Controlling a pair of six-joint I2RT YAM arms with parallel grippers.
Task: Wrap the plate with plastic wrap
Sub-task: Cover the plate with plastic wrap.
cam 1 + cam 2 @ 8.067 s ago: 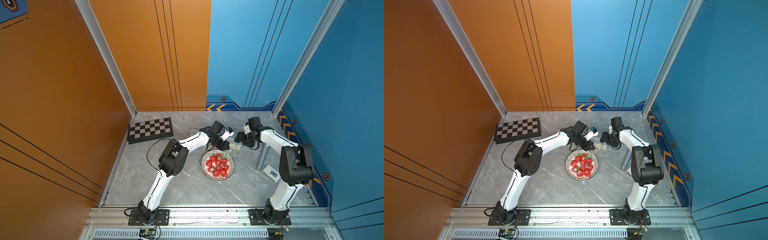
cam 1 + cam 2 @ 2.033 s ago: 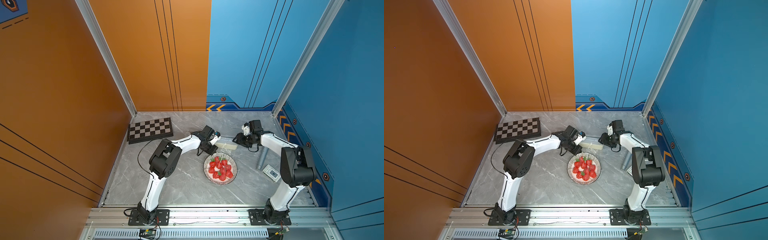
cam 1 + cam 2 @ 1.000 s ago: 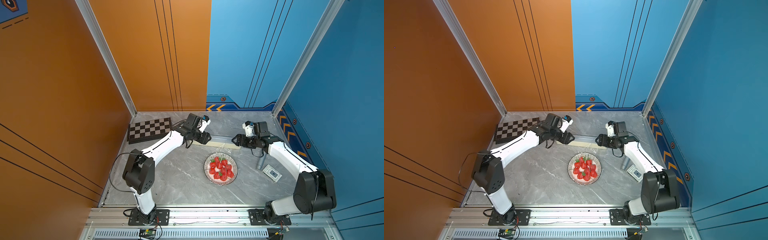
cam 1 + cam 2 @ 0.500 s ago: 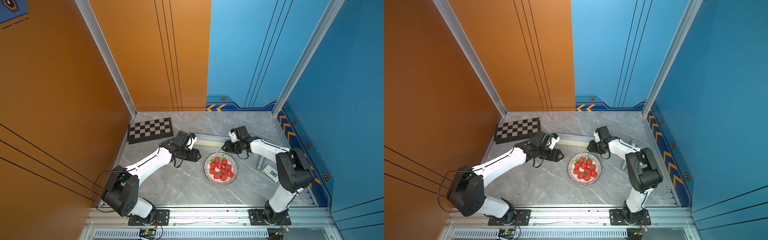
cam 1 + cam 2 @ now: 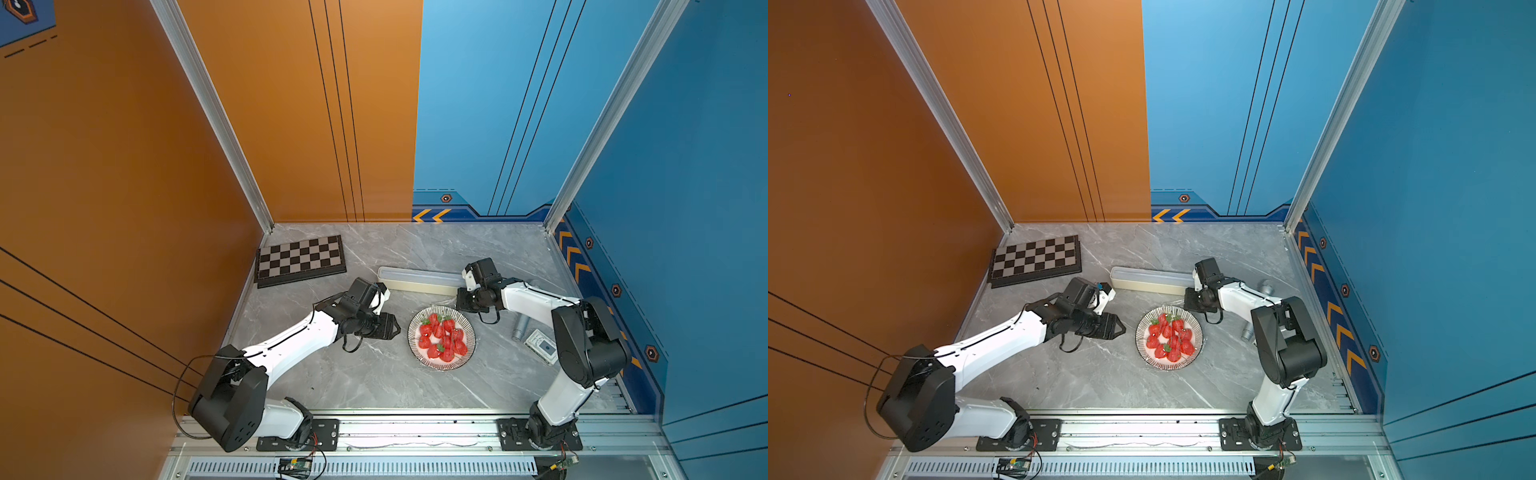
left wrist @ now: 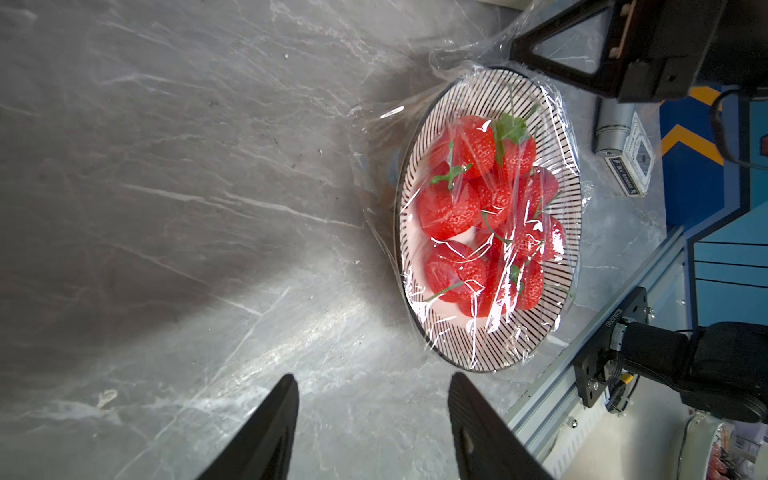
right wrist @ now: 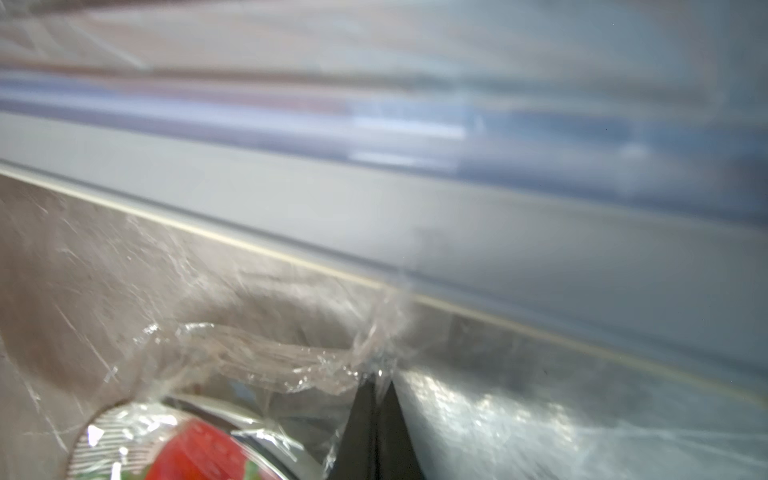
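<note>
Both arms have left the ends of the dispenser box (image 5: 419, 279): left gripper (image 5: 392, 328) swung back beside the plate (image 5: 414, 332), right gripper (image 5: 460, 306) dropped to the plate's far rim and closed.

Nearest is bare counter (image 5: 353, 374) up to the front rail. Plate sits mid-counter with strawberries (image 5: 440, 337) on it. Plastic wrap (image 6: 511, 249) is already draped over fruit and rim, crinkly, with a loose skirt spilling onto the counter on the left gripper's side. Left fingers (image 6: 266, 424) are spread and empty, aimed at the plate, not touching. Right fingers (image 7: 361, 424) are pressed together on a bunched bit of film at the far rim.

Step looks like tucking the far edge. Keep that pinch low and draw out and down around the rim so the film goes taut. Go slow, or the thin film may tear or the plate skid. Left could pin the loose skirt or steady the rim.

Room:
- Near side and left of the plate: wide free counter.
- Right side: tight, with a grey cylinder (image 5: 519, 328) and small card pack (image 5: 541, 347) near the right arm.
- Behind the right gripper: dispenser box just there, so little room to pull backward.
- Far-left corner: chequered board (image 5: 300, 259), well apart.
</note>
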